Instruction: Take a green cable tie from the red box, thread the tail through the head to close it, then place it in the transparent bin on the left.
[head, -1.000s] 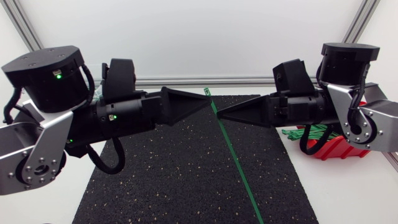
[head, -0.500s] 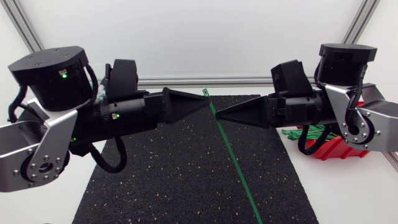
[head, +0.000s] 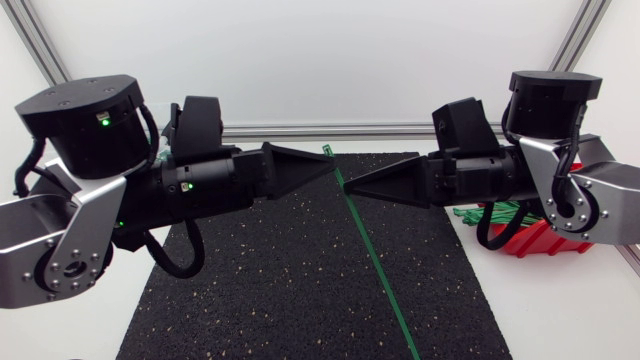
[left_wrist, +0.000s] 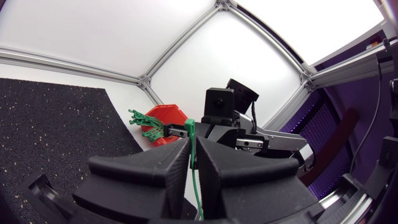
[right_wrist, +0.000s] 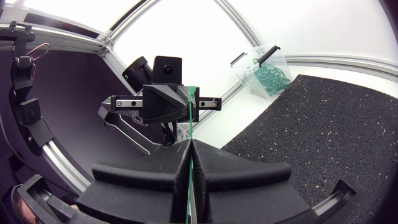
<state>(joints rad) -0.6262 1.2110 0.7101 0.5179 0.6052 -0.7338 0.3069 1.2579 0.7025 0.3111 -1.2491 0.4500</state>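
Both left gripper (head: 331, 166) and right gripper (head: 346, 191) pinch the whippy-looking green cable tie (head: 377, 265) near its head; you'd grasp its tail.

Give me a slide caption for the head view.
Left pincer and right pincer both grip one green cable tie above the black mat, red box at right.
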